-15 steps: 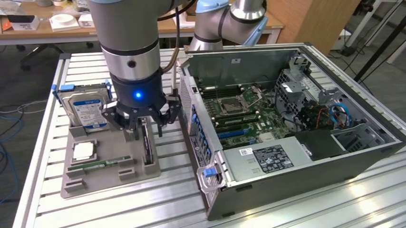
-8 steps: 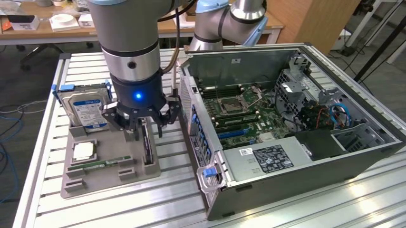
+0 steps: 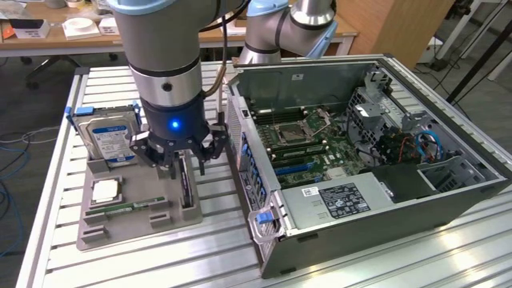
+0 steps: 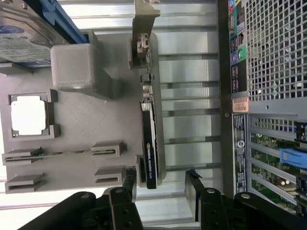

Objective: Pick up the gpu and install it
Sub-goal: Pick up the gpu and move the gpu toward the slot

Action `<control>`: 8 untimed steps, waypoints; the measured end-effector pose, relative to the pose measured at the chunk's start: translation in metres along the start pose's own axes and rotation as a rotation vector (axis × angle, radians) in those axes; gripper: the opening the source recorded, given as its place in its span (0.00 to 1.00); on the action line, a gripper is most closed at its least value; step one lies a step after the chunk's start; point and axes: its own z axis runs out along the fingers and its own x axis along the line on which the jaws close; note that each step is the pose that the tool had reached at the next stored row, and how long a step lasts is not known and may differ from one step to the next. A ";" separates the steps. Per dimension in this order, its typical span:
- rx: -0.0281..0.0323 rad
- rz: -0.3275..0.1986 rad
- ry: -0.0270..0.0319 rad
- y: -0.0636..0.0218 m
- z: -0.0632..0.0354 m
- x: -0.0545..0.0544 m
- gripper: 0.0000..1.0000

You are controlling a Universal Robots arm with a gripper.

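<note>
The gpu [image 3: 186, 187] stands on edge in a slot along the side of the grey holder tray [image 3: 136, 225] nearest the computer case. In the wrist view the gpu [image 4: 149, 143] shows edge-on, with a black cooler and a silver bracket [image 4: 146, 17] at its far end. My gripper [image 3: 177, 159] hangs just above the card and is open. The gripper [image 4: 160, 184] has one finger on each side of the card's near end. The fingertips [image 4: 192, 179] do not grip it.
The tray also holds a hard drive [image 3: 112, 135] standing upright, a processor chip [image 3: 105, 191] and a memory stick [image 3: 128, 207]. The open computer case [image 3: 448, 198] lies at the exterior view's right, its motherboard [image 3: 308, 144] exposed, with its back panel [image 4: 268, 57] close beside the card.
</note>
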 end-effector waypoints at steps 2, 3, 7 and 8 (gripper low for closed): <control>0.0000 0.001 -0.0001 0.0056 0.0028 0.001 0.53; 0.0002 0.002 0.0000 0.0082 0.0039 0.001 0.53; 0.0000 0.005 -0.0005 0.0158 0.0094 0.006 0.53; 0.0002 0.006 -0.0006 0.0172 0.0107 0.008 0.53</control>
